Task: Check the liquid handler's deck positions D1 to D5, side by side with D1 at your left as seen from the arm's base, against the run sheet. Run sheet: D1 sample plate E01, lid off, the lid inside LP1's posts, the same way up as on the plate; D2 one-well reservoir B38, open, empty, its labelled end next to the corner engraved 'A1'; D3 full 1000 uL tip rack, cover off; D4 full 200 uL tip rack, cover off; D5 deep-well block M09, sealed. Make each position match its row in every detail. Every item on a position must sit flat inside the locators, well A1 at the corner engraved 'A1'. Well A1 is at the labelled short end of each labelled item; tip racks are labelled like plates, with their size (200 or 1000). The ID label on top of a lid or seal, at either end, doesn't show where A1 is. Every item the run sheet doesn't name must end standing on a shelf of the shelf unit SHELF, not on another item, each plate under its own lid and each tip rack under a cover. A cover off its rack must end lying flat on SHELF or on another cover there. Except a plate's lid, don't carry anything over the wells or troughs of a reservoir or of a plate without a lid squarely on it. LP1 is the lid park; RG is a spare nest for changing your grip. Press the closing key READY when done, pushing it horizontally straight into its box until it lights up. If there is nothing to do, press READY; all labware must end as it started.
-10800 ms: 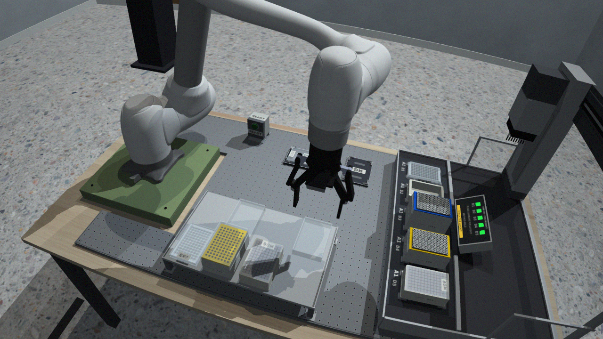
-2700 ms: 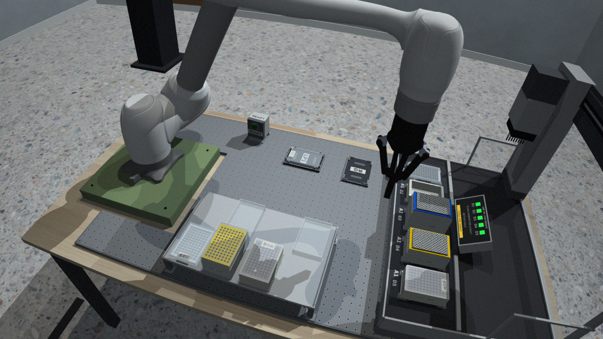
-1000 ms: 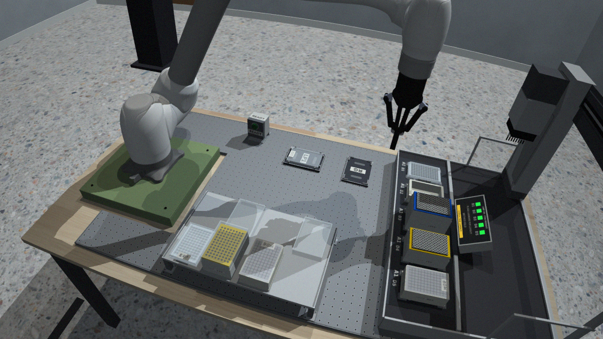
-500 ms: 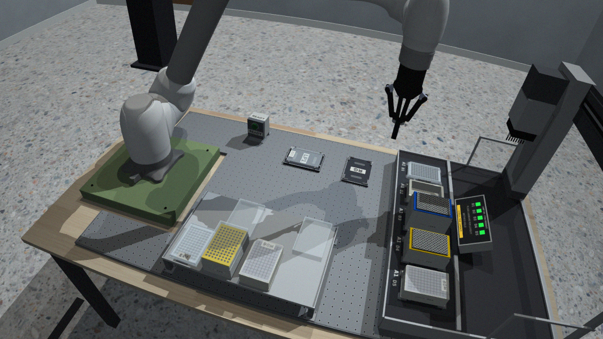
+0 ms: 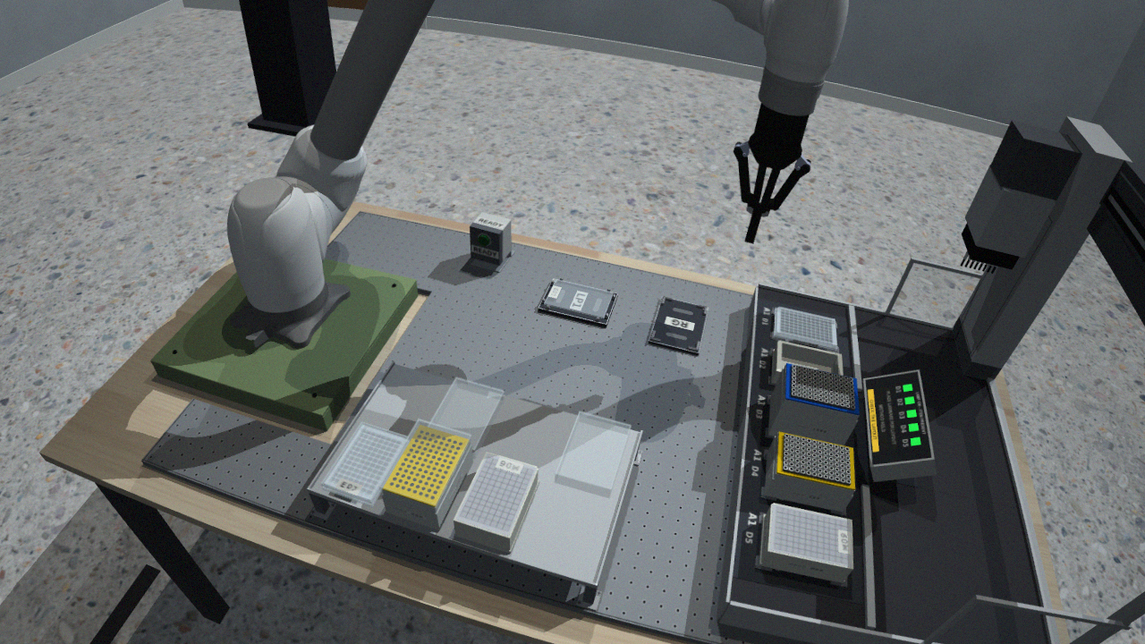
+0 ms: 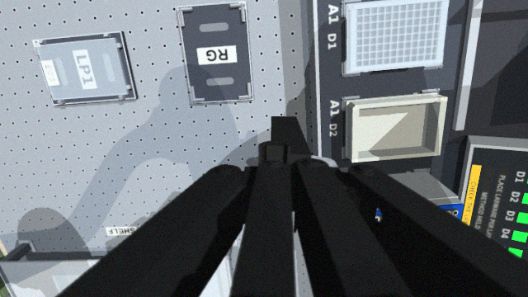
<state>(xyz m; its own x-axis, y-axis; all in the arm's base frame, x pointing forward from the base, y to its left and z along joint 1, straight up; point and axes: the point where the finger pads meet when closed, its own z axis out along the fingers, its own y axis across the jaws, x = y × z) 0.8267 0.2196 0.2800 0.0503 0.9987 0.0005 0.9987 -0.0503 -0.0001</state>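
My gripper [image 5: 752, 232] is shut and empty, high above the table between the RG nest [image 5: 675, 327] and the deck; its fingertips show in the wrist view [image 6: 285, 132]. D1 holds an open sample plate [image 5: 804, 326] [image 6: 396, 36]. D2 holds an empty cream reservoir [image 5: 809, 356] [image 6: 395, 127]. D3 holds a blue-topped tip rack [image 5: 820, 388], D4 a yellow-topped tip rack [image 5: 815, 460], D5 a sealed block [image 5: 809, 538]. A clear lid lies in the lid park LP1 [image 5: 578, 300] [image 6: 84, 68]. The READY key [image 5: 487, 239] stands at the table's far edge.
The shelf unit SHELF [image 5: 475, 470] holds a lidded plate [image 5: 361, 464], a yellow tip rack without a cover [image 5: 426, 468], a deep-well block [image 5: 496, 498] and two loose clear covers [image 5: 465, 404] [image 5: 594, 450]. A status panel [image 5: 898, 420] shows green lights. The liquid handler's head [image 5: 1016, 199] stands at the far right.
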